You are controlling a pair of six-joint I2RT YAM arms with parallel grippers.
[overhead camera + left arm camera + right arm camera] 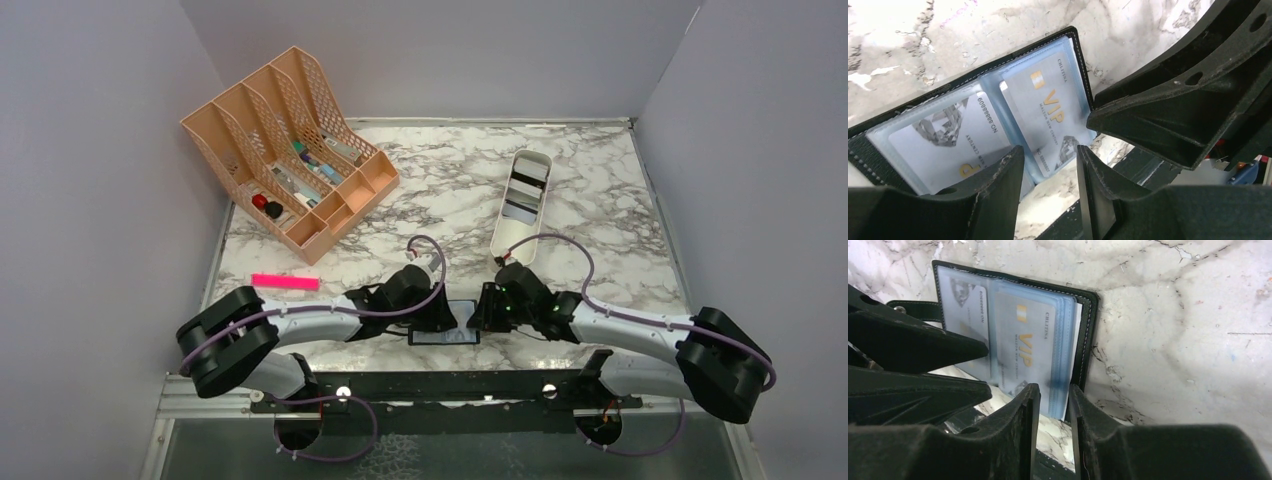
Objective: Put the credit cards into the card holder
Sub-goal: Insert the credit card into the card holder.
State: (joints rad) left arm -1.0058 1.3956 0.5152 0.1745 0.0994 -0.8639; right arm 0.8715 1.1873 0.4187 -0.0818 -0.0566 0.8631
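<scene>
The black card holder (445, 337) lies open on the marble near the front edge, between both grippers. In its clear sleeves sit two credit cards: a pale VIP card (1048, 105) on the right page and a second pale card (943, 140) on the left page. My left gripper (1048, 152) hovers open over the holder's near edge, its left finger covering part of the left page. The right gripper (1053, 389) stands slightly open at the right page's sleeve edges (1063, 385), with nothing clamped. More credit cards (522, 195), dark and silver, stand in the white tray (510, 240).
A peach mesh desk organizer (290, 150) with small items stands at the back left. A pink marker (285, 282) lies behind the left arm. Purple walls close in three sides. The black mounting rail (440, 385) runs just in front of the holder.
</scene>
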